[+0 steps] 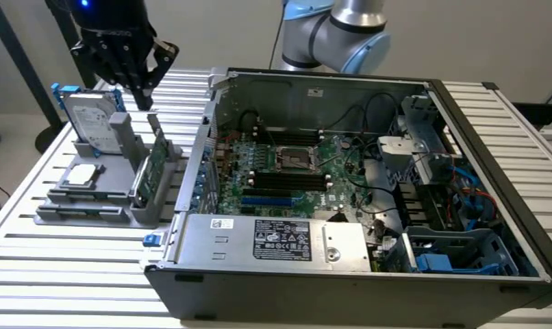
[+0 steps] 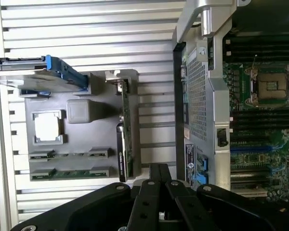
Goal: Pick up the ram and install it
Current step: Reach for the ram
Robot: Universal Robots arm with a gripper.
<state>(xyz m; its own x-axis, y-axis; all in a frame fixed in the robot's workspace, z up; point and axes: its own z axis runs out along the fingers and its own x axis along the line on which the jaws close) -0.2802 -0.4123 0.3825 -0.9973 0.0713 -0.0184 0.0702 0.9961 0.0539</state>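
Note:
Two ram sticks lie flat in slots at the near end of a grey holder (image 1: 103,179): thin dark green strips, ram (image 2: 70,172) and ram (image 1: 79,210). My black gripper (image 1: 145,101) hangs above the holder's right side, by the upright green card (image 1: 155,164), well apart from the ram. Its fingers (image 2: 154,175) meet at a point, shut with nothing in them. The black memory slots (image 1: 285,181) on the motherboard lie inside the open computer case, and appear as memory slots (image 2: 260,118) in the wrist view.
The holder also carries a square silver processor (image 1: 82,175) and a grey block (image 2: 84,110). The open case (image 1: 212,123) stands right beside the holder, its metal wall towards it. A power supply (image 1: 267,238) fills the case's front. Slatted table (image 1: 66,260) all around.

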